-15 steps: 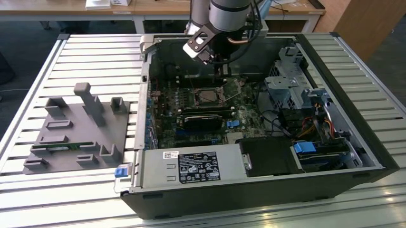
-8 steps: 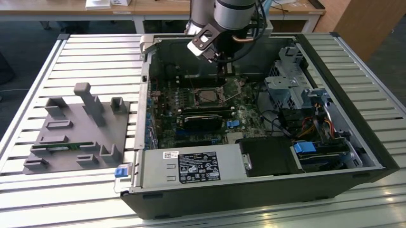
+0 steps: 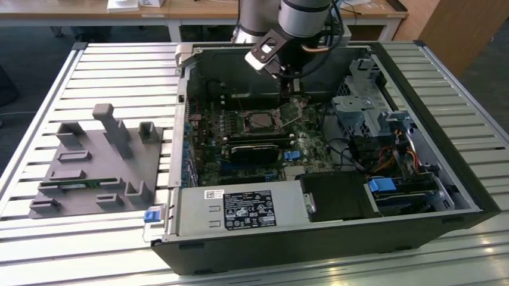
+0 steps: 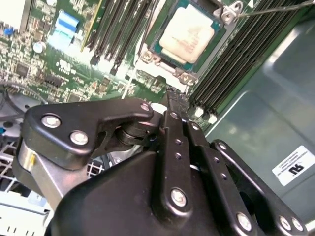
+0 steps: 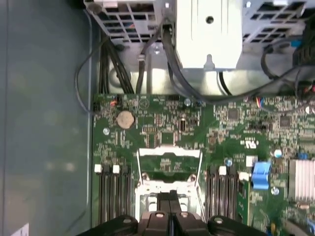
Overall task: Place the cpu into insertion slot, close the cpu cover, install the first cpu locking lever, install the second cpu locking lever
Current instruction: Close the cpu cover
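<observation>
Gripper (image 4: pixel 171 98) closed tight, nothing held, just beside cpu (image 4: pixel 191 30) seated in insertion slot (image 4: pixel 151 42).

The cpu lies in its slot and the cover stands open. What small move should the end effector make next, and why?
Probably push the cpu cover down over the cpu: the chip sits in the insertion slot, the cover stands raised, and the shut end effector hovers by its edge.
</observation>
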`<state>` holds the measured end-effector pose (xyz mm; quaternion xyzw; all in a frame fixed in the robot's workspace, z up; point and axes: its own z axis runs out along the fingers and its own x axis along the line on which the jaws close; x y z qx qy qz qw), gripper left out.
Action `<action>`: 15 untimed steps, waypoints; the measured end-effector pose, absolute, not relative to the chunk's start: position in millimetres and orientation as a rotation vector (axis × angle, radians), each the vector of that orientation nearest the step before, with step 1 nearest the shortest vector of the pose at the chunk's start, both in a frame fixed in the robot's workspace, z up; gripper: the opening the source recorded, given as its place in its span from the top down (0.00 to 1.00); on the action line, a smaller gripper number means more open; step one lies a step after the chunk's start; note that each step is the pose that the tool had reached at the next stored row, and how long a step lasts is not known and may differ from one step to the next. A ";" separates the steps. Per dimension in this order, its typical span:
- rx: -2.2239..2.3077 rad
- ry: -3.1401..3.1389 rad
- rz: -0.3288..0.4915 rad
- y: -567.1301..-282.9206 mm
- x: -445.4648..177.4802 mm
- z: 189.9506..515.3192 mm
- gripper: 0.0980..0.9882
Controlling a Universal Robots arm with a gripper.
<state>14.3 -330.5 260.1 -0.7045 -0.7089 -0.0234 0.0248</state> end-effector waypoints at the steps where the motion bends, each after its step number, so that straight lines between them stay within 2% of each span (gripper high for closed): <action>1: -2.169 -2.202 -0.072 -330.5 15.3 260.0 0.99; 15: -2.158 -2.212 -0.072 -336.9 23.6 257.6 0.99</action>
